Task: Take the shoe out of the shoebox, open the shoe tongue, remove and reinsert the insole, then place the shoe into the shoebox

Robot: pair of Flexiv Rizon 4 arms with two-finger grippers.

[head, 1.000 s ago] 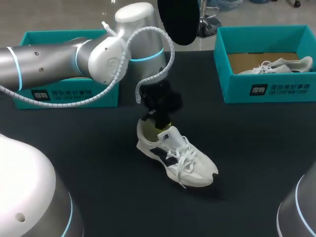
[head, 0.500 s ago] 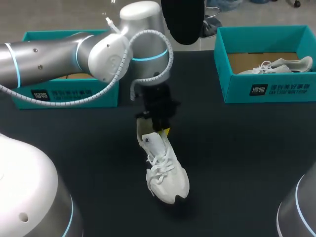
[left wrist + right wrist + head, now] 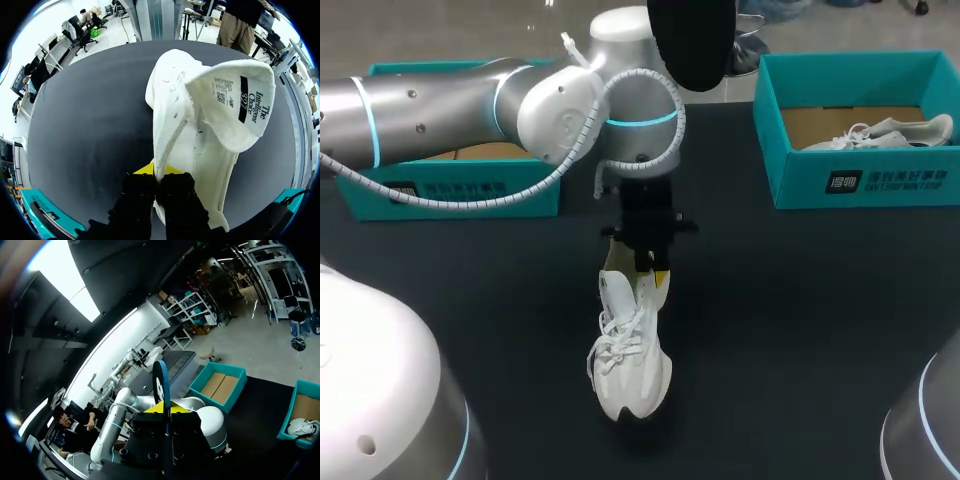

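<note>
A white sneaker (image 3: 628, 355) hangs over the dark table with its toe pointing toward the near edge. My left gripper (image 3: 645, 268) is shut on its collar edge at the heel end. In the left wrist view the shoe (image 3: 195, 150) stretches ahead of the left gripper (image 3: 159, 172), its tongue (image 3: 235, 100) folded open and the shoe's side wall pinched between the fingers. My right gripper (image 3: 165, 409) is raised high above the table, shut on the dark insole (image 3: 161, 382), which is seen edge-on. That insole (image 3: 690, 40) shows as a black shape at the back of the head view.
An open teal shoebox (image 3: 450, 185) lies at the back left, partly behind my left arm. A second teal shoebox (image 3: 860, 150) at the back right holds another white shoe (image 3: 880, 132). Bare dark table (image 3: 820, 330) lies around the hanging sneaker.
My left gripper has turned the sneaker: its toe swung from pointing right to pointing at the near edge, and the arm shifted slightly right. The insole stays held up high.
</note>
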